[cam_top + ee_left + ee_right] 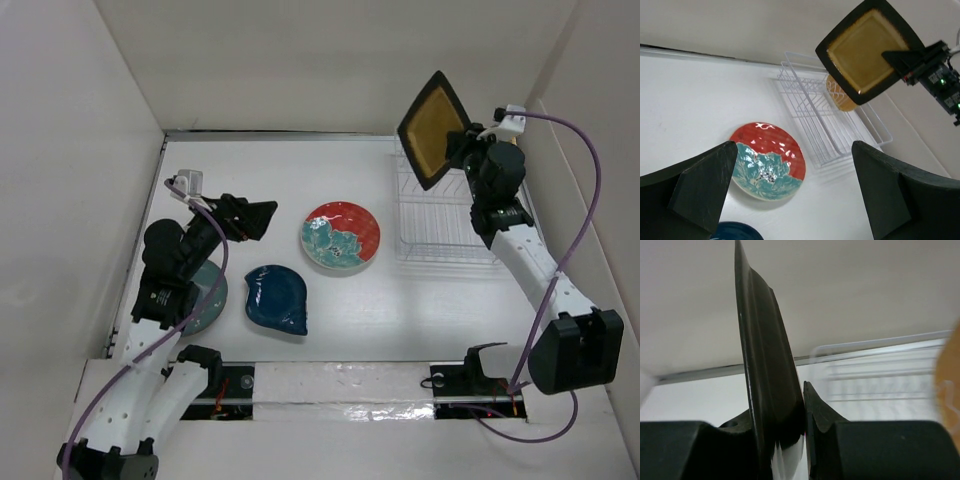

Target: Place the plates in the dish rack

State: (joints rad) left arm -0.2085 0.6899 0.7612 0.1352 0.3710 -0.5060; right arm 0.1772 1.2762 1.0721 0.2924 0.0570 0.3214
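Observation:
My right gripper is shut on the edge of the square yellow plate with a black rim, holding it tilted in the air over the far end of the clear dish rack. In the right wrist view this plate stands edge-on between the fingers. A round orange plate stands in the rack. My left gripper hangs open and empty, left of the red plate with teal flowers. The dark blue leaf-shaped plate lies flat. The teal-grey plate lies partly under my left arm.
White walls close in the table on the left, back and right. The rack sits against the right wall. A raised white strip with the arm bases runs along the near edge.

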